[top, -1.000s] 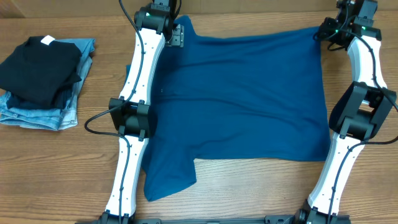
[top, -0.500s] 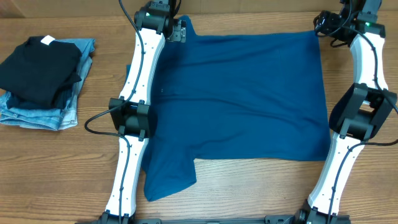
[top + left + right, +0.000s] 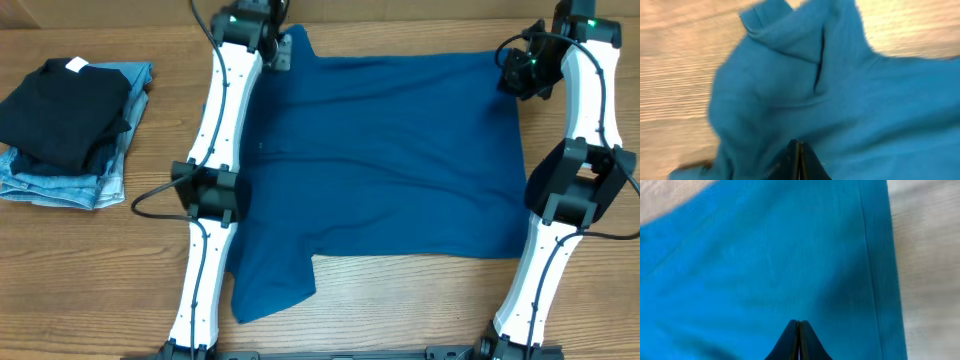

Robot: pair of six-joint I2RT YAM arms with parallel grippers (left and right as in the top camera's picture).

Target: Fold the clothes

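The clothes, one teal-blue shirt (image 3: 390,160), lie spread flat across the middle of the table, with a sleeve sticking out at the near left (image 3: 270,285). My left gripper (image 3: 283,50) hovers at the shirt's far left corner. In the left wrist view it (image 3: 798,142) is shut over rumpled fabric (image 3: 865,100), with nothing between its fingers. My right gripper (image 3: 515,72) is at the far right corner. In the right wrist view it (image 3: 799,322) is shut above smooth cloth (image 3: 765,255), just inside the hemmed edge (image 3: 880,255).
A folded black garment (image 3: 65,105) lies on light-blue jeans (image 3: 60,185) at the table's left side. Bare wood (image 3: 420,305) shows along the front edge and to the right of the shirt.
My right gripper has come forward from beyond the shirt's far right corner to its edge. The left gripper has shifted slightly back. The shirt lies as before.
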